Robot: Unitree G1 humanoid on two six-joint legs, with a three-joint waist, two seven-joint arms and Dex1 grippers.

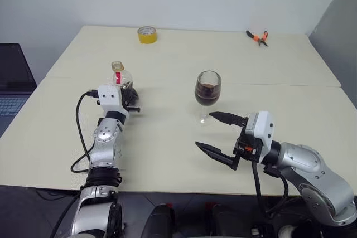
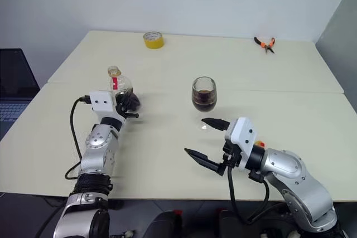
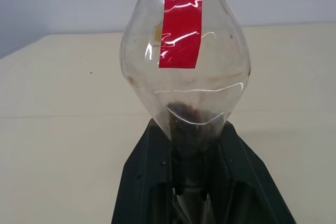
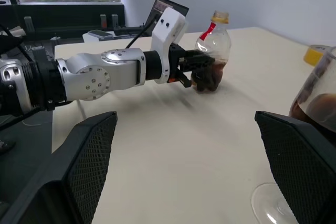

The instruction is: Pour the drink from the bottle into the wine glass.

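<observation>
The bottle [image 1: 120,75] is upright at the left of the table [image 1: 167,154], clear with a red strip and a yellowish top. A little of the dark drink [image 3: 191,121] sits in its base. My left gripper [image 1: 129,96] is shut on the bottle's lower body, its black fingers [image 3: 144,177] on either side. Whether the base touches the table I cannot tell. The wine glass [image 1: 207,90] stands mid-table with the dark drink [image 1: 207,94] in its bowl. My right gripper [image 1: 203,130] hangs open and empty just in front of the glass.
A yellow tape roll [image 1: 146,34] lies at the table's far edge, and orange-handled pliers [image 1: 257,37] at the far right. A laptop [image 1: 14,82] sits off the table's left side. A seam [image 1: 279,85] runs across the tabletop behind the glass.
</observation>
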